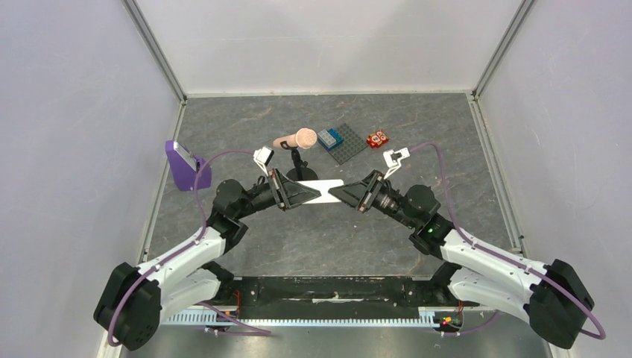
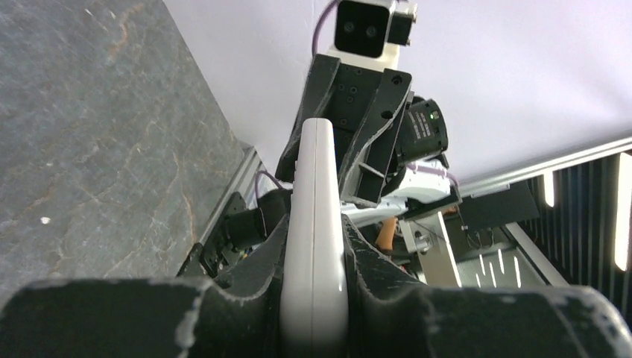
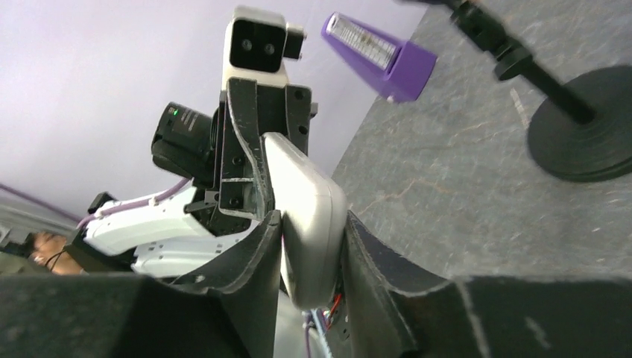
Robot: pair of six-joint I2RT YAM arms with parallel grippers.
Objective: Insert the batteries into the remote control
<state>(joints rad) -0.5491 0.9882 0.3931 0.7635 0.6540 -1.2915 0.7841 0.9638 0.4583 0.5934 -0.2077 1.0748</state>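
The white remote control (image 1: 326,189) hangs in the air over the middle of the table, held level between both arms. My left gripper (image 1: 309,192) is shut on its left end; in the left wrist view the remote control (image 2: 317,224) is seen edge-on, pinched between the black fingers (image 2: 380,261). My right gripper (image 1: 344,192) is opening around the other end, and in the right wrist view the remote control (image 3: 309,201) is in the gap between the two pads. The batteries are out of view.
A purple wedge (image 1: 182,165) stands at the left wall. Behind the remote are a pink microphone (image 1: 298,139) on a black round stand (image 1: 300,175), a grey baseplate (image 1: 350,148) with a blue brick (image 1: 332,137), and a red block (image 1: 378,138).
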